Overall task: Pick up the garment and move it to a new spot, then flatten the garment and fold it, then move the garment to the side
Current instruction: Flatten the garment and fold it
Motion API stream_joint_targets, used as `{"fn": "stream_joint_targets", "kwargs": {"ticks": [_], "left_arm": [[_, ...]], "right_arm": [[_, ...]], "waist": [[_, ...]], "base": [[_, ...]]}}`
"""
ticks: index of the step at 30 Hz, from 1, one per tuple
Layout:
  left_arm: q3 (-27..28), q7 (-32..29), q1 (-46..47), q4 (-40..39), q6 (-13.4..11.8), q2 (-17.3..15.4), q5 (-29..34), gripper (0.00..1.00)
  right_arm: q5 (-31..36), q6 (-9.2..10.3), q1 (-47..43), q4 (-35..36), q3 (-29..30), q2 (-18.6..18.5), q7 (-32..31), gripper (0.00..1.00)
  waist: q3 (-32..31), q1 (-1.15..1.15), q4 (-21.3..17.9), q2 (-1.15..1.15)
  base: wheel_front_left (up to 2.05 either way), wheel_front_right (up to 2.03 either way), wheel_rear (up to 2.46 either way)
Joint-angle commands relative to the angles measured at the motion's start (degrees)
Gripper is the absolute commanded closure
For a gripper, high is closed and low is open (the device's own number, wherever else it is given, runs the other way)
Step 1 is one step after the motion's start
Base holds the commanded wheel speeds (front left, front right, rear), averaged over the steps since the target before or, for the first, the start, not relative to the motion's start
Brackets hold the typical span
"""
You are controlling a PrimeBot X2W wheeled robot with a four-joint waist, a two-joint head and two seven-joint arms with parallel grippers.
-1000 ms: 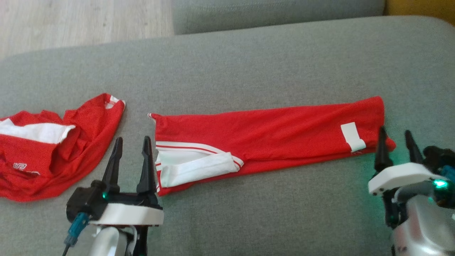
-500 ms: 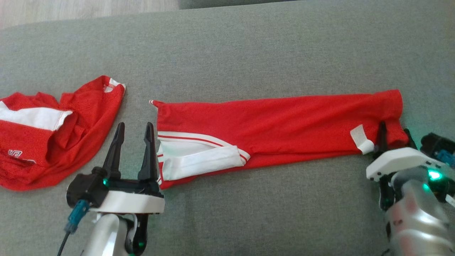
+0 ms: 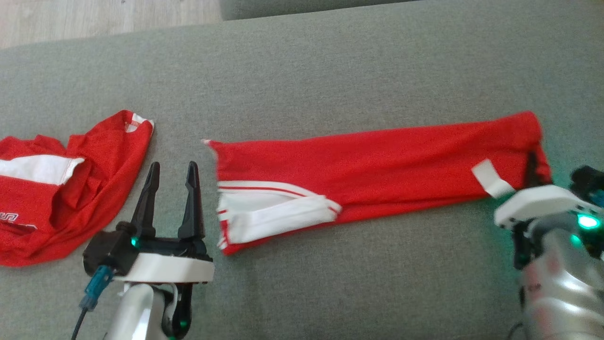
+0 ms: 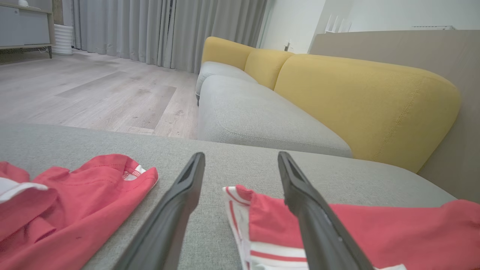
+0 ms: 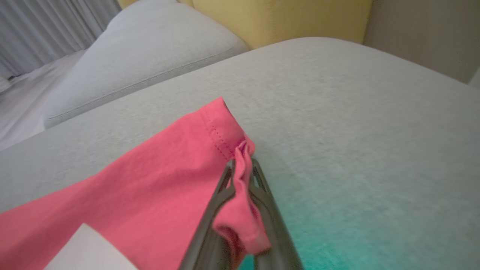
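Garment [image 3: 377,174] hem is pinched by right gripper [image 5: 243,162] on grey cushion [image 3: 330,71].
Garment is laid as a long red strip across the cushion's middle, right end toward the right edge, where cloth is bunched between the closed right fingers. Left gripper [image 3: 171,166] is held open and empty, just beside the strip's left end. A second shirt [image 3: 71,189] is crumpled at the left edge.
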State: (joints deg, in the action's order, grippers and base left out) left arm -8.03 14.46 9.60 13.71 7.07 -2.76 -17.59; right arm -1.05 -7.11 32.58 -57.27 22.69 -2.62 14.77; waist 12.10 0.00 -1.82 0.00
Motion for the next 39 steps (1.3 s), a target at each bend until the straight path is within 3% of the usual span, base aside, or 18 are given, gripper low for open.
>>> {"fn": "stream_joint_targets", "kwargs": {"ticks": [1, 4, 8, 16, 19, 24, 27, 31, 39], "left_arm": [[2.0, 0.5, 1.5, -1.7, 0.0, -0.1, 0.1, 0.0], [1.9, 0.5, 1.4, -1.7, 0.1, -0.1, -0.3, 0.0], [1.6, 0.5, 1.1, -1.7, -0.1, -0.1, -0.9, 0.0], [1.4, 0.5, -0.2, -1.8, -0.7, -0.1, -2.0, 0.0], [1.3, 0.5, -0.9, -2.0, -0.9, -0.1, -2.5, 0.0], [0.5, 0.5, -1.8, -1.7, -1.2, -0.1, -3.3, 0.0], [-0.2, 0.5, -2.4, -1.8, -1.3, -0.1, -3.7, 0.0], [-0.9, 0.5, -2.7, -1.8, -1.6, -0.1, -3.9, 0.0], [-2.3, 0.5, -2.5, -1.4, -1.6, -0.1, -4.9, 0.0]], "right_arm": [[2.1, -0.37, -1.0, 3.0, 1.4, -1.2, 0.2, 1.0], [6.5, -0.37, -1.6, 5.2, 6.8, -3.6, 0.2, 1.0], [9.5, -0.37, -1.2, 6.6, 10.5, -4.0, -0.1, 1.0], [10.7, -0.37, 0.7, 8.8, 6.9, -0.9, -0.3, 1.0], [8.0, -0.37, 1.5, 8.2, 0.7, -0.3, -1.1, 1.0], [-9.0, -0.37, 2.5, 5.3, -18.5, -0.3, -1.7, 1.0], [-19.1, -0.37, 0.7, 8.4, -30.6, -0.3, -3.0, 1.0], [-26.8, -0.37, -2.2, 13.2, -42.9, -0.3, -4.7, 1.0], [-33.4, -0.37, -5.0, 16.5, -56.5, -0.3, -6.2, 1.0]], "waist": [[-0.4, 0.0, -0.2, 0.0], [-1.0, 0.0, -0.2, 0.0], [-2.1, 0.0, -0.1, 0.0], [-5.7, 0.0, 0.2, 0.0], [-7.4, 0.0, 0.7, 0.0], [-9.9, 0.0, 2.6, 0.0], [-10.4, 0.0, 3.9, 0.0], [-10.4, 0.0, 5.9, 0.0], [-10.1, 0.0, 10.4, 0.0]], "base": [[0.0, 0.0, 0.0], [0.0, 0.0, 0.0], [0.0, 0.0, 0.0], [0.0, 0.0, 0.0], [0.0, 0.0, 0.0], [0.0, 0.0, 0.0], [0.0, 0.0, 0.0], [0.0, 0.0, 0.0], [0.0, 0.0, 0.0]]}}
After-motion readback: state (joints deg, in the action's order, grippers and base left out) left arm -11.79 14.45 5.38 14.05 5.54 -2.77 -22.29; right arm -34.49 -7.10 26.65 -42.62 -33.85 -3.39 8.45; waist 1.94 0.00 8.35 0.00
